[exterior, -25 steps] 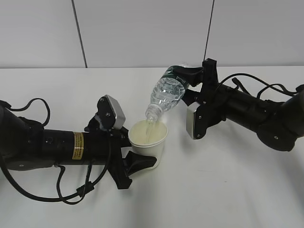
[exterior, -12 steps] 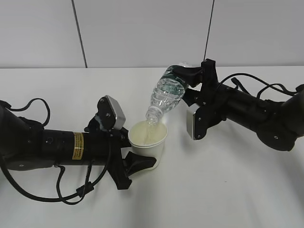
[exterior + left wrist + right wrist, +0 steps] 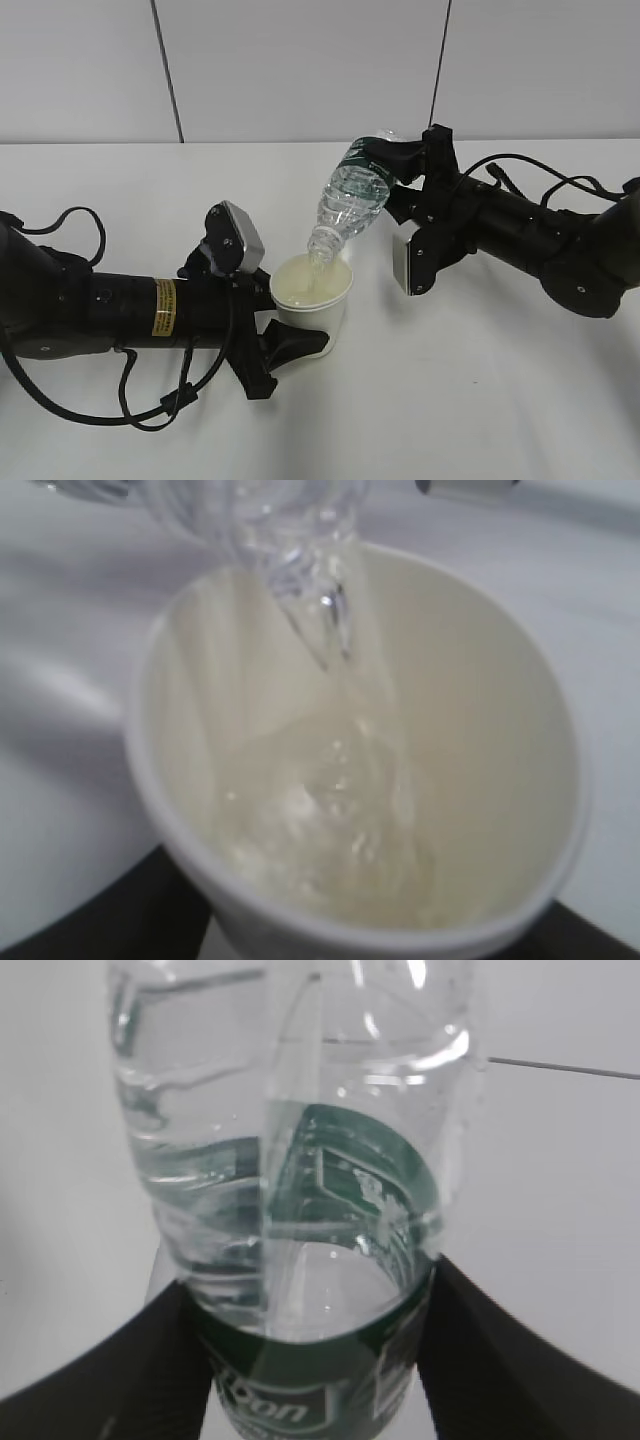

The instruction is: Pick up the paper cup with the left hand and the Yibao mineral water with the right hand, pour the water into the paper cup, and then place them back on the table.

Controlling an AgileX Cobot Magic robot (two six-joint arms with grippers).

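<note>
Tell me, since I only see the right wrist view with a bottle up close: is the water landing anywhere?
Observer: Yes. The bottle is tipped neck-down over a paper cup, and a stream runs into it.
Operator: Is the cup standing free?
Observer: No, the left gripper holds it by its lower part, on a black arm lying low over the table.
Operator: Is there much in the cup?
Observer: The left wrist view shows water pooled in the bottom, well below the rim.
Operator: What holds my bottle?
Observer: The right gripper, clamped on the green label end.
</note>
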